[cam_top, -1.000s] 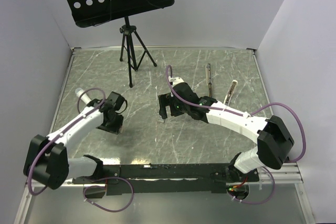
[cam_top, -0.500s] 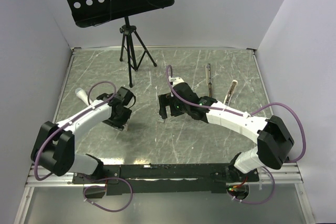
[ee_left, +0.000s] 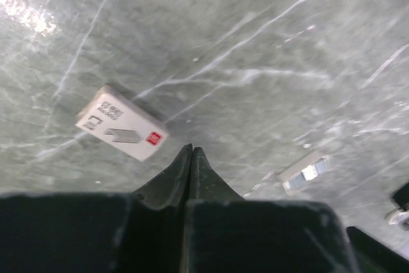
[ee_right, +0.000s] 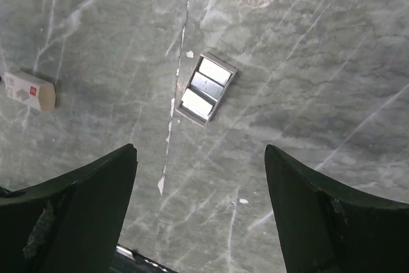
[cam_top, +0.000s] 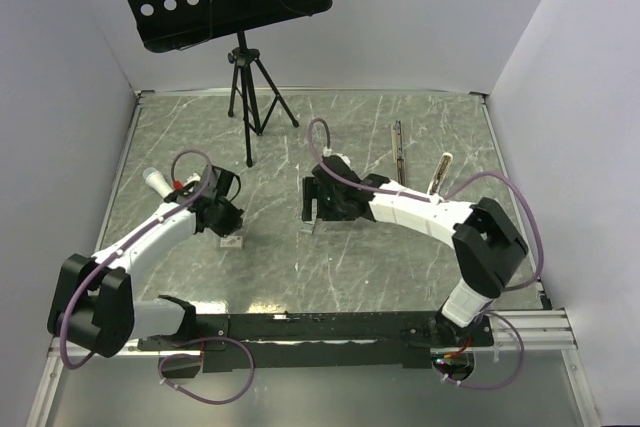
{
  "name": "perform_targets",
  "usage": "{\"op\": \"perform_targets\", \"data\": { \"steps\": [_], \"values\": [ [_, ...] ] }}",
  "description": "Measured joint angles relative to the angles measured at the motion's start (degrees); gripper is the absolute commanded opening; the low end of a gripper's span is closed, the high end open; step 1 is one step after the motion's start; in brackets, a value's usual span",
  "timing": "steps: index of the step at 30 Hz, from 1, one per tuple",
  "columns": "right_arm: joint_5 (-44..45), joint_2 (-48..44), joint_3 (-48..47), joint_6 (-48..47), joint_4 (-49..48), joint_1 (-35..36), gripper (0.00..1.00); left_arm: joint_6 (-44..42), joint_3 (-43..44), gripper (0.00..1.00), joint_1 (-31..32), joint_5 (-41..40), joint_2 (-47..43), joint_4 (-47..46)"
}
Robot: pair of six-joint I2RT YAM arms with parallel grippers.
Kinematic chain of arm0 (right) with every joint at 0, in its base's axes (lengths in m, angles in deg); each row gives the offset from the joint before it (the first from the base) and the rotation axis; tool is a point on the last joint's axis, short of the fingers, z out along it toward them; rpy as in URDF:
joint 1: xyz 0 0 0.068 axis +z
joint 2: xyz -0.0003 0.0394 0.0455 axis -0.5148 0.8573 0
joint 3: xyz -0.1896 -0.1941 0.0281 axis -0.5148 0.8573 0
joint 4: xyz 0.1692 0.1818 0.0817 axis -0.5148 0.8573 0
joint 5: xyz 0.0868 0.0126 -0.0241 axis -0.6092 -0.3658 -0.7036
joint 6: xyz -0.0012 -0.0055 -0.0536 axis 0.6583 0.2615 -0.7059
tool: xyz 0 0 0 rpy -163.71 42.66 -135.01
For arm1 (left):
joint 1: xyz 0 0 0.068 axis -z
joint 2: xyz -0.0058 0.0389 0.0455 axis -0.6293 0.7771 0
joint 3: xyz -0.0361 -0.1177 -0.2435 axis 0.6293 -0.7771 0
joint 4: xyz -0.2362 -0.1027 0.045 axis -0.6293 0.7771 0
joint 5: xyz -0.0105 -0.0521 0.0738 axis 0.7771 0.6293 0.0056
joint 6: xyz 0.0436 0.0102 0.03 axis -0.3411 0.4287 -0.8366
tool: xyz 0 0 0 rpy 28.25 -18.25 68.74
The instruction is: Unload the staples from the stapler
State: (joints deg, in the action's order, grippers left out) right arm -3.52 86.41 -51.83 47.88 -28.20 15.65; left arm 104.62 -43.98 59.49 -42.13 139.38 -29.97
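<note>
- Staples (ee_right: 206, 89): short strip loose on counter (ee_right: 319, 43), long axis diagonal, just ahead of R end effector (ee_right: 199, 155), centred betw. its spread fingers.
- L end effector (ee_left: 192, 153): pressed together, empty, farther off.
- Stapler (cam_top: 441, 173): far right, well apart.

The left arm (cam_top: 150, 237) and right arm (cam_top: 420, 215) are white shells joined by bulky black joints. A purple cable (cam_top: 190, 154) loops off each. The left pincer (ee_left: 192, 155) and right pincer (ee_right: 199, 151) have matte black, lightly scuffed fingers. A black base rail (cam_top: 320, 327) lies at 6 o'clock.
</note>
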Motion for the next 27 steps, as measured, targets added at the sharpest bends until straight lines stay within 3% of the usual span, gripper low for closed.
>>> {"op": "perform_targets", "data": {
  "steps": [9, 27],
  "values": [
    [4.6, 10.6, -10.5, 8.3, 8.0, 1.7, 0.88, -2.6, -4.6, 0.01, -0.1, 0.8, 0.8, -2.0],
    [7.1, 13.8, -13.4, 12.3, 12.7, 2.5, 0.86, -3.6, -4.2, 0.03, -0.2, -0.2, 1.4, 0.3]
  ]
}}
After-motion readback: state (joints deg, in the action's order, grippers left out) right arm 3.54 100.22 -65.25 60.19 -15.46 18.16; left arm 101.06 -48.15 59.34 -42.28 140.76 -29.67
